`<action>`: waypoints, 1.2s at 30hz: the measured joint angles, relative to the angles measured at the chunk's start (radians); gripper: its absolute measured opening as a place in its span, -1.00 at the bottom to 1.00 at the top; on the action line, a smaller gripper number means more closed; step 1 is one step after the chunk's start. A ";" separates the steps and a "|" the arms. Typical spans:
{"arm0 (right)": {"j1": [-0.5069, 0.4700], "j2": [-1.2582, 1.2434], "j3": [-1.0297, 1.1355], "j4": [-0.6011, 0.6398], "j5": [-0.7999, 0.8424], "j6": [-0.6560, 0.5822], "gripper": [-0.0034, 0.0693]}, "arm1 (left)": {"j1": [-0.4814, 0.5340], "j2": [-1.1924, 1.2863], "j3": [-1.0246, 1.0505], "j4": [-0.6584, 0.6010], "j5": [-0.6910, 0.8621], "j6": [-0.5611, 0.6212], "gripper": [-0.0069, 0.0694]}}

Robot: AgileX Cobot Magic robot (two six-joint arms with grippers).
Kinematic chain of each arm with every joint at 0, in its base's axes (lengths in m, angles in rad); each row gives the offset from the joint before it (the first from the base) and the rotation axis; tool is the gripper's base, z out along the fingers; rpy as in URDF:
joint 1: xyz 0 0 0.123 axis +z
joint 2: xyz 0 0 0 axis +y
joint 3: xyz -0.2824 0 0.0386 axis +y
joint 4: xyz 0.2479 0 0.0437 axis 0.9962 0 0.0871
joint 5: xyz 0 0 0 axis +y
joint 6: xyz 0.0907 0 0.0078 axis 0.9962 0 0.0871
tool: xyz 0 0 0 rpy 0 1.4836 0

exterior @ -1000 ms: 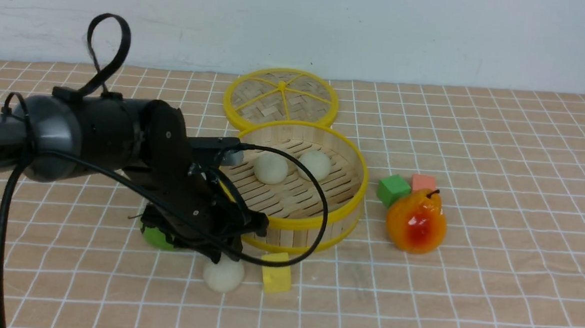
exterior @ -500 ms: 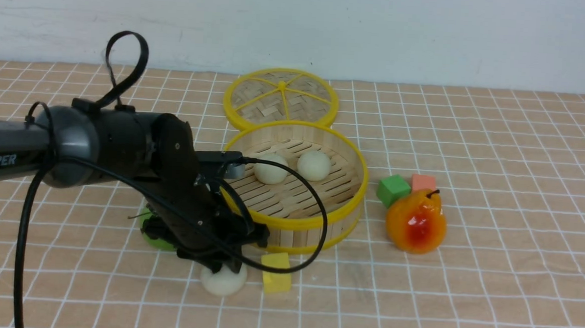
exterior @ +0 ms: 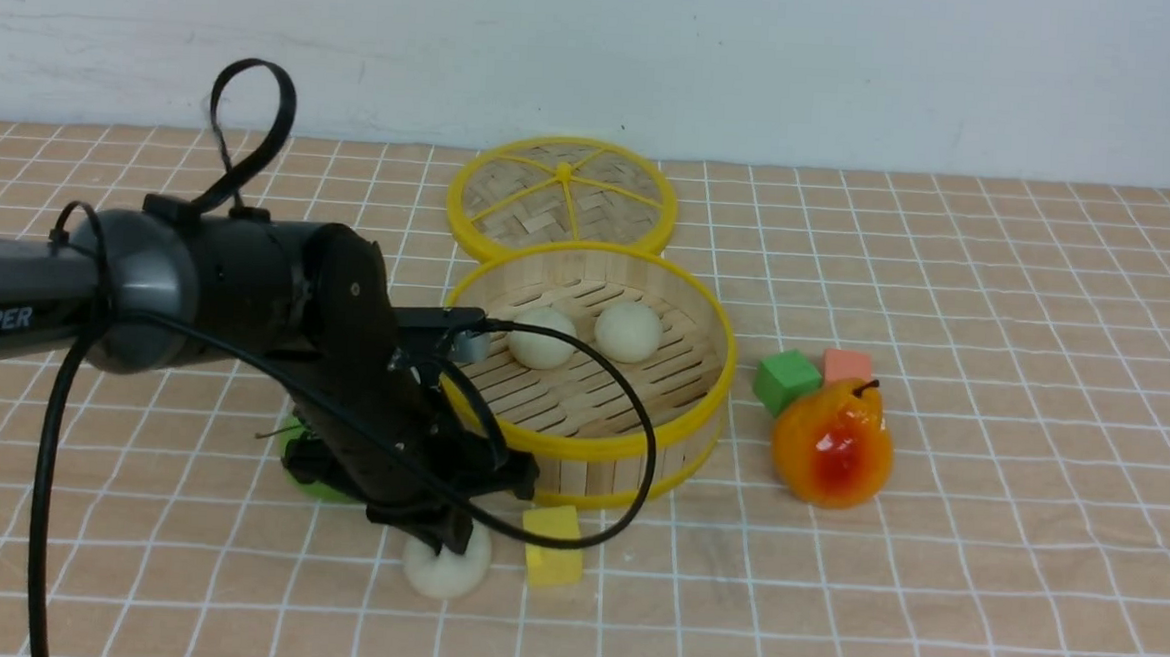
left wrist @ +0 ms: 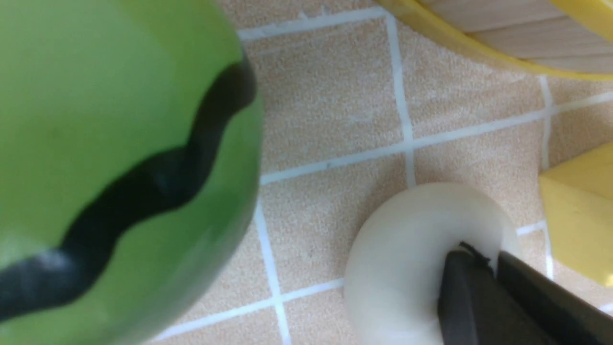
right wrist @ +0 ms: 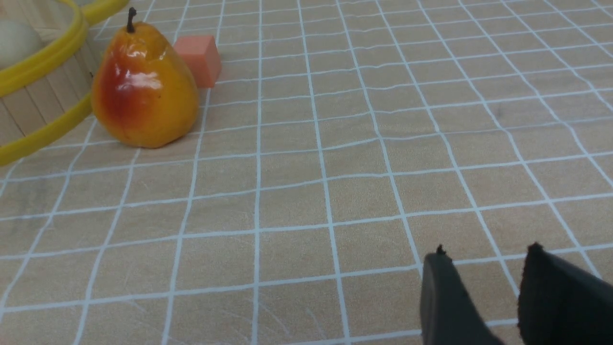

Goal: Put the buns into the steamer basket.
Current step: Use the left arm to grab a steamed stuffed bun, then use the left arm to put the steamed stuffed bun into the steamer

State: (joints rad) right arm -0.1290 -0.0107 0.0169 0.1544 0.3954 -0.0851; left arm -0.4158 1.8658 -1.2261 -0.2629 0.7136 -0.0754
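Task status: two of three placed. Two buns lie side by side on the slatted floor of the basket, toward its far wall. The third bun rests on the bench in front of the basket, between the melon ball and the yellow cube, near both and touching neither as far as the left wrist view shows. Remaining, by judgement: grip, lift, carry over the near rim, release. The left arm reaches in from the left, forearm near level, wrist bent steeply down. The left pincer stands on the third bun with jaws shut, tips on its soft top; the bun is not yet off the bench. The right pincer hangs over bare bench, well apart from the pear, jaws apart, empty.
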 joint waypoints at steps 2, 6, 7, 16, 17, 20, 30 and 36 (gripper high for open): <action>0.000 0.000 0.000 0.000 0.000 0.000 -0.24 | 0.000 -0.008 -0.014 0.001 0.023 0.000 -0.85; 0.000 0.000 0.000 0.000 0.000 0.000 -0.24 | 0.000 -0.045 -0.087 0.011 0.083 0.000 -0.85; 0.000 0.000 0.000 0.000 0.000 0.000 -0.24 | 0.000 -0.052 -0.112 0.012 0.091 0.000 -0.85; 0.000 0.000 0.000 0.000 0.000 0.000 -0.24 | 0.000 -0.059 -0.230 -0.030 -0.044 0.000 -0.85; 0.000 0.000 0.000 0.000 0.000 0.000 -0.24 | 0.000 -0.055 -0.230 -0.046 -0.099 0.000 -0.85; 0.000 0.000 0.000 0.000 0.000 0.000 -0.24 | 0.000 -0.025 -0.232 -0.082 -0.204 0.000 -0.85; 0.000 0.000 0.000 0.000 0.000 -0.001 -0.24 | 0.000 0.111 -0.232 -0.216 -0.276 0.000 -0.84; 0.000 0.000 0.000 0.000 0.000 -0.001 -0.24 | 0.000 0.140 -0.232 -0.253 -0.275 0.000 -0.79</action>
State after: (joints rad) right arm -0.1290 -0.0107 0.0169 0.1544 0.3954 -0.0862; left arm -0.4158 2.0055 -1.4581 -0.5158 0.4390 -0.0754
